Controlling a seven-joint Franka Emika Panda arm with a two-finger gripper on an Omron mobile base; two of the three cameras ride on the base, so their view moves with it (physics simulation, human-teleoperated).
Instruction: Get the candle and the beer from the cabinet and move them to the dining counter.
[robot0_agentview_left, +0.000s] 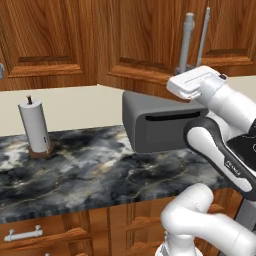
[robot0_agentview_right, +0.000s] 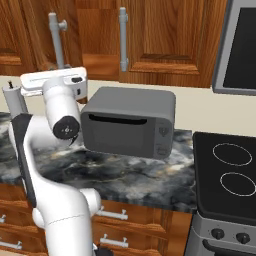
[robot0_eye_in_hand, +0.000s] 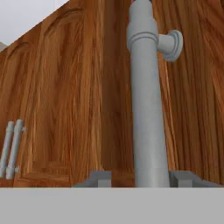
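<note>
The cabinet is reddish-brown wood with long grey bar handles. My gripper is up at the lower end of one handle. The bar stands between my two fingertips, with a small gap on the left side, so the gripper is open around it. From the base, my white hand reaches up to that handle, and a second handle stands just to its right. The right base view has the same hand below the handle. The candle and the beer are hidden. The dining counter is out of view.
A grey toaster oven sits on the marbled counter right under the cabinet, close to my arm. A paper towel roll stands at the left. A black stove lies to the right. Wooden drawers run below the counter.
</note>
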